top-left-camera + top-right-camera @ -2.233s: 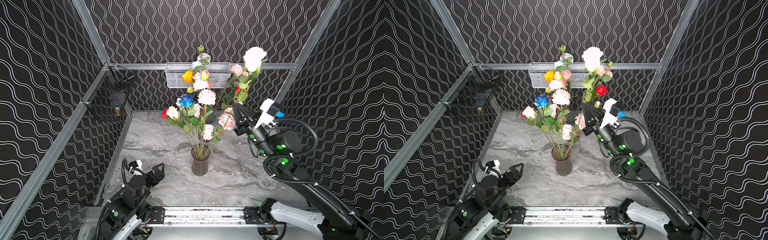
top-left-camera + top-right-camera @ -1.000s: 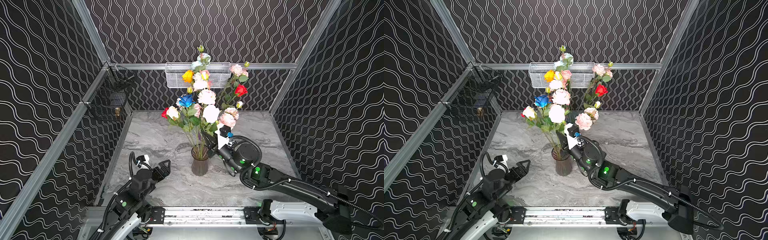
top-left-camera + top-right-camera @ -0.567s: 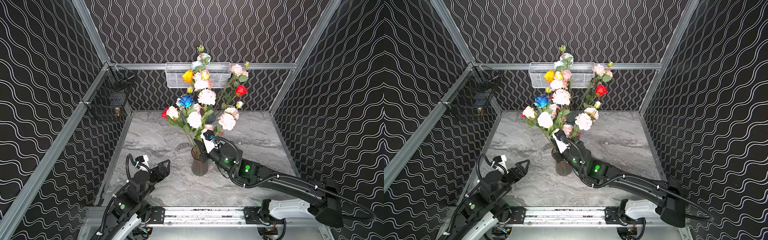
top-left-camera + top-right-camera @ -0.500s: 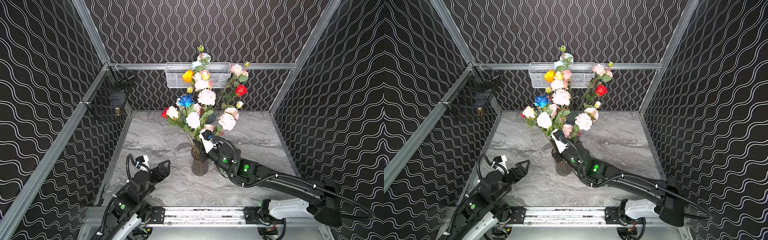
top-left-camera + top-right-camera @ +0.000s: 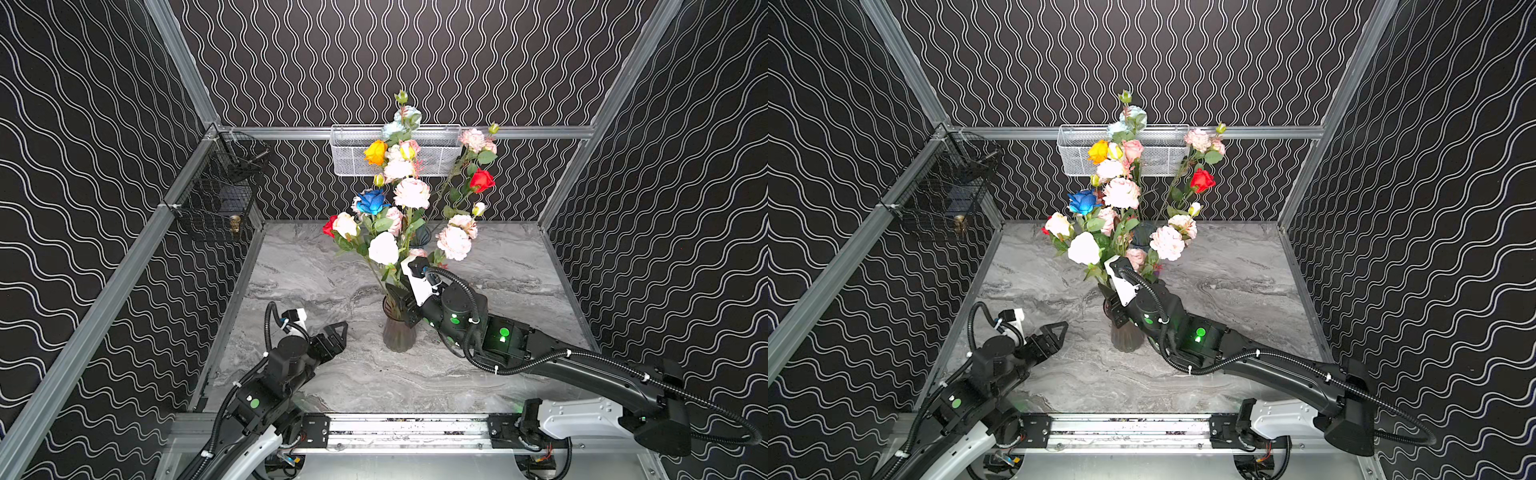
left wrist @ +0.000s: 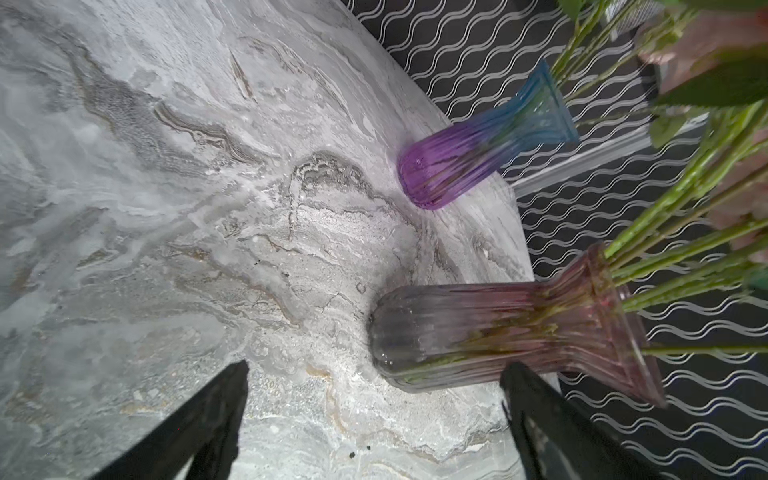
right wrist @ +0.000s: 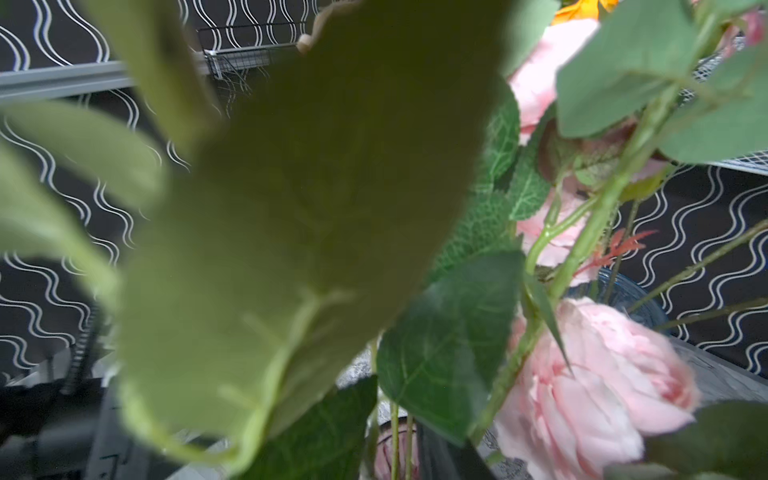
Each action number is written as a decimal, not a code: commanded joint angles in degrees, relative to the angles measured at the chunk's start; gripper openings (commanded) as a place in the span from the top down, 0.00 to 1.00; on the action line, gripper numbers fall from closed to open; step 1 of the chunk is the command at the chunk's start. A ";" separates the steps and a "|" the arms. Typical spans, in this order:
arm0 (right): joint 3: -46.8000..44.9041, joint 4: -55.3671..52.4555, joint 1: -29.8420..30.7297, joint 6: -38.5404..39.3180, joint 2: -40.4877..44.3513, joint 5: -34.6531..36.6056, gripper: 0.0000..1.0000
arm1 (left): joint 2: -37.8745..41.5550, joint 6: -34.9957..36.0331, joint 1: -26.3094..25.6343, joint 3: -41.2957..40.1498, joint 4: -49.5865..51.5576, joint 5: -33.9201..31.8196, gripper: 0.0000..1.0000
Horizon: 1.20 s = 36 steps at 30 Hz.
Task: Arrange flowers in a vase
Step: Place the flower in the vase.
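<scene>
Logging the change: two seconds ago the right gripper (image 5: pixel 397 303) held the white rose (image 5: pixel 383 248) high and off to the right of the pink-grey ribbed glass vase (image 5: pixel 398 337). Since then we've swung it down and in. The bloom now sits low on the front left of the bunch, just above the vase mouth, and its stem appears to run down into the vase among the other flowers (image 5: pixel 411 193). The right gripper is parked at the vase rim, touching it or just beside it. Its jaws have already parted partway, though much of the right wrist view is covered by a blurred leaf (image 7: pixel 291 208). The left gripper (image 5: pixel 337 332) has stayed left of the vase, low over the marble tabletop (image 5: pixel 332 382), jaws wide apart, holding nothing. We read this as insert done, release under way. The retreat should go straight back from the vase, or the leaves could drag the stem out.
</scene>
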<state>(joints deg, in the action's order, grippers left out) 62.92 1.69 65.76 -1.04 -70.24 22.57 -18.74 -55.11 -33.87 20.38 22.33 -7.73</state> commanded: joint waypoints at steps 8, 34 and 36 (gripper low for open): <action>4.06 -6.34 1.22 -1.02 1.08 4.54 0.49 | -8.21 5.22 0.08 -0.93 -9.86 6.29 0.04; 22.97 -38.47 2.00 -5.20 1.26 -1.47 0.27 | -12.97 9.41 0.11 1.18 -14.43 8.20 0.05; 21.71 -40.83 2.01 -7.06 0.72 -2.57 0.27 | -12.97 9.20 0.07 0.81 -14.93 8.81 0.05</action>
<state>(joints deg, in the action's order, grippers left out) 85.25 -31.03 67.75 -5.02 -68.73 22.13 -31.68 -46.59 -33.87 21.17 8.73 0.58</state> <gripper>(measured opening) 0.733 0.951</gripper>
